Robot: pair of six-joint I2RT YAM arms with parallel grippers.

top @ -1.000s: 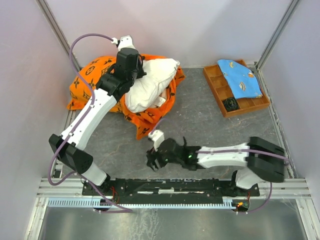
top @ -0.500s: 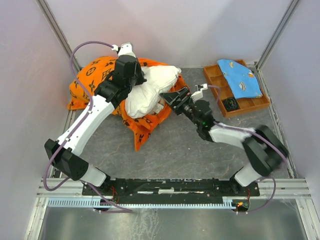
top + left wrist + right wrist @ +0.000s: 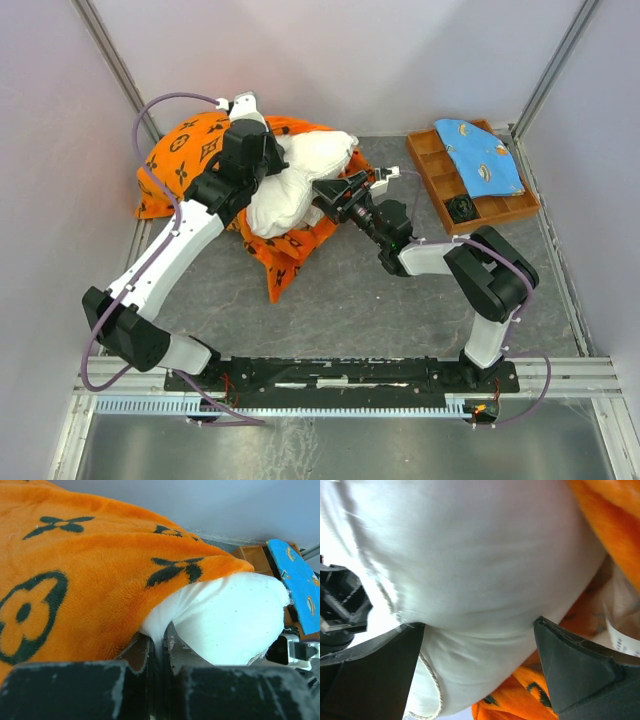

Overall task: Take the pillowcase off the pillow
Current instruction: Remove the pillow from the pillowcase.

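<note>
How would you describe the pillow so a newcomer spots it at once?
On the table, at the far left, lies a heaped orange pillowcase. The pillow is the puffy white cushion bulging from its right side, the only unprinted fabric there.

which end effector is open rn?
The right end effector, jaws spread wide either side of the pillow. The left end effector is shut, pinching white pillow fabric at the pillowcase edge.

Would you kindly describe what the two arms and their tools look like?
Both the left arm and right arm have white links with black joints. A purple cable loops beside the left one. The left tool and right tool have black fingers, the left one's scuffed.
</note>
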